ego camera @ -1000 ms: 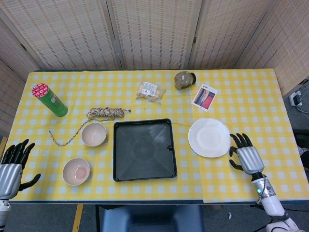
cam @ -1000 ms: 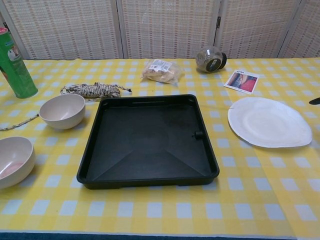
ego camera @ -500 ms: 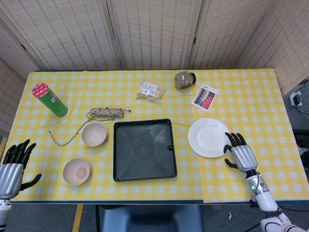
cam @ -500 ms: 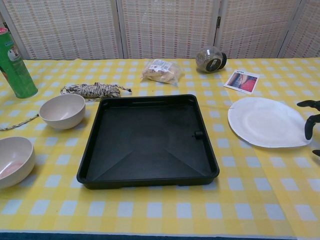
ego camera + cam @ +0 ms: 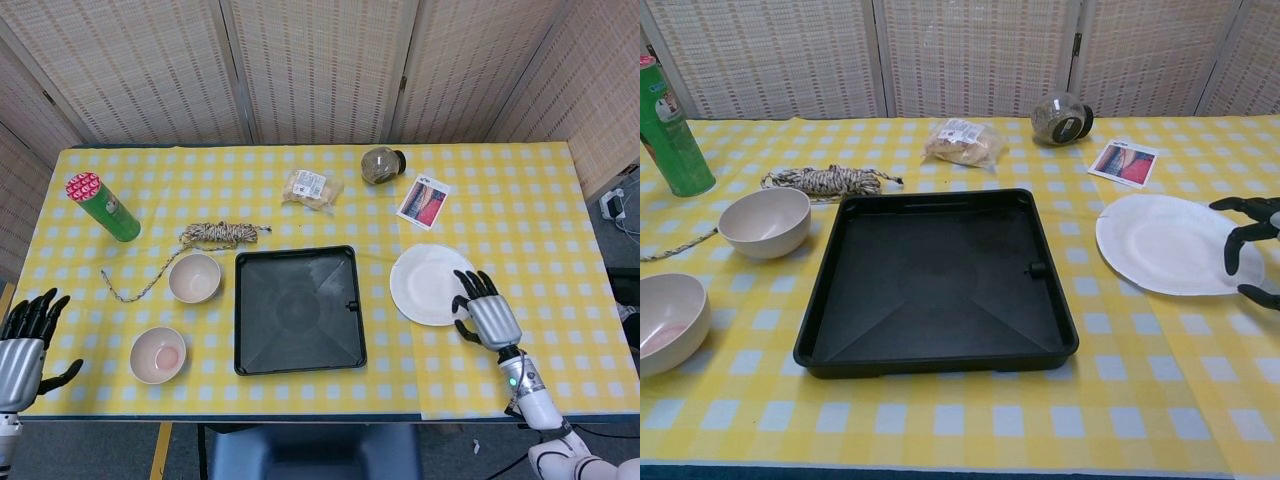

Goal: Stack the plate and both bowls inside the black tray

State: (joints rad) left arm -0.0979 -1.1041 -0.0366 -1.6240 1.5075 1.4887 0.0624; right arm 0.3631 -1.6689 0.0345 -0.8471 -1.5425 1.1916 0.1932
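Nothing is stacked yet: the tray (image 5: 298,309) is empty, both bowls (image 5: 194,277) sit left of it, and my right hand (image 5: 485,314), fingers spread and holding nothing, hovers at the plate (image 5: 428,283) rim.

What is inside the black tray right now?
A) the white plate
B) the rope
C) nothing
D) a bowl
C: the black tray lies bare, with the white plate on the cloth on one side of it and both bowls on the other.
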